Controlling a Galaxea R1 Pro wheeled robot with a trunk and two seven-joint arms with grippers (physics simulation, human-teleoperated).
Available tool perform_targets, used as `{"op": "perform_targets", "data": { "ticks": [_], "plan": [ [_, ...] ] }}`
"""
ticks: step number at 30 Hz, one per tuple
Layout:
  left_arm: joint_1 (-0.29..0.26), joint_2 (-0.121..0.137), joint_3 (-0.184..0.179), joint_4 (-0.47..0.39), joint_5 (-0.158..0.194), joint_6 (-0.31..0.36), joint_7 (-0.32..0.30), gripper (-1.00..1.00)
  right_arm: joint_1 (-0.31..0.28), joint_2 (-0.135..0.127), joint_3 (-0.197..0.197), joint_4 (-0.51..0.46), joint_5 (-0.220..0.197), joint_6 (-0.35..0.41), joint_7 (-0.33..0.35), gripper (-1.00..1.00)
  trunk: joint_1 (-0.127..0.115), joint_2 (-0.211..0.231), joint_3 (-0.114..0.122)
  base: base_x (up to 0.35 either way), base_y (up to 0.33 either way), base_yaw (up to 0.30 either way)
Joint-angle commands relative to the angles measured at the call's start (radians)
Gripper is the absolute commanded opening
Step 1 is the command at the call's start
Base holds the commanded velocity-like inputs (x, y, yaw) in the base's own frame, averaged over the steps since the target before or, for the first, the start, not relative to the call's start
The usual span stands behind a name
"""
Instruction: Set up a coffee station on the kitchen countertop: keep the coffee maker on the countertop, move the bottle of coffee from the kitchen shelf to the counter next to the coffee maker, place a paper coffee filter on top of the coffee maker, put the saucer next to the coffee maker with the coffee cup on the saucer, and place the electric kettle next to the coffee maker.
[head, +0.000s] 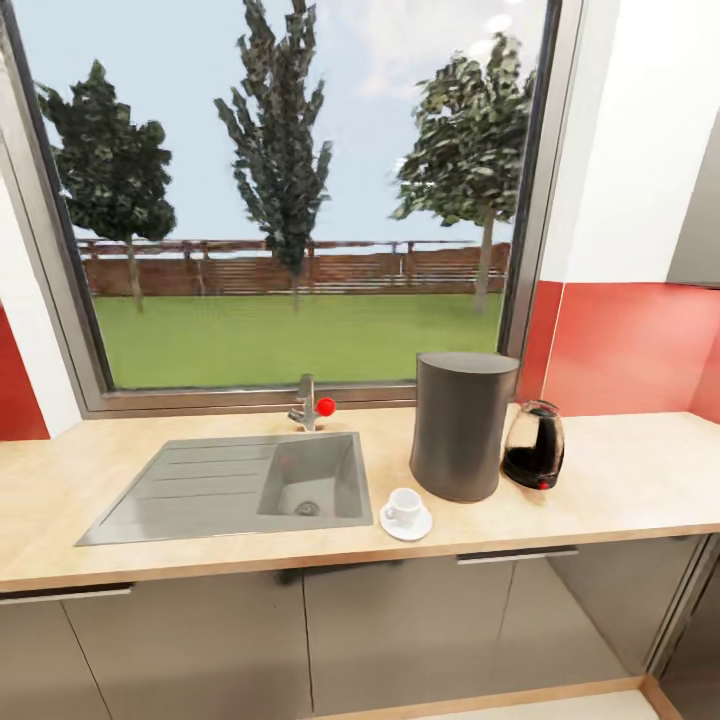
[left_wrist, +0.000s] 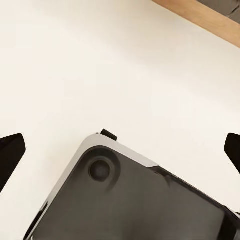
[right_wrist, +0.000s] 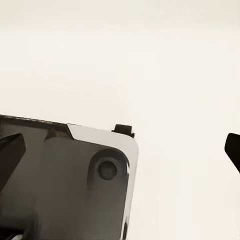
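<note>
Grey cabinet fronts (head: 400, 620) are seen nearest, below the edge of the wooden bench (head: 620, 490). On the bench, a white coffee cup (head: 404, 507) is set on a white saucer (head: 407, 524), just beside the right rim of the grey sink (head: 230, 485). A tall dark grey coffee maker (head: 462, 425) is placed just behind and to the right of the saucer. An electric kettle (head: 534, 445), dark with a red button at its base, is stood close by the coffee maker's right side. A tap (head: 309, 402) with a red knob is mounted behind the sink, under the window (head: 290, 190).

In the left wrist view, the left end effector (left_wrist: 120, 155) is held spread wide, nothing between its fingertips (left_wrist: 11, 152), above the robot's grey base (left_wrist: 135, 200) and pale floor (left_wrist: 100, 65). In the right wrist view, the right end effector (right_wrist: 120, 150) is likewise spread and unloaded.
</note>
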Motion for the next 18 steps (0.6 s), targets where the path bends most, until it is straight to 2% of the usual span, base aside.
{"op": "perform_targets", "data": {
  "ticks": [1,9,18],
  "plan": [
    [0.000,0.000,0.004,0.001,-0.003,-0.002,0.000,1.00,-0.001,0.001,-0.003,0.003,0.010,-0.006,0.000,1.00,0.000,-0.001,0.000,0.000,0.342,0.000],
    [0.000,0.000,0.003,0.001,-0.003,-0.002,-0.001,1.00,-0.001,0.013,-0.002,0.002,0.010,-0.002,-0.002,1.00,0.000,-0.001,0.000,0.000,0.342,0.000],
    [0.000,-0.001,0.003,0.001,-0.003,-0.002,-0.001,1.00,-0.001,0.015,-0.003,0.002,0.010,-0.006,-0.004,1.00,0.000,-0.001,0.000,0.000,0.342,0.000]
  ]
}}
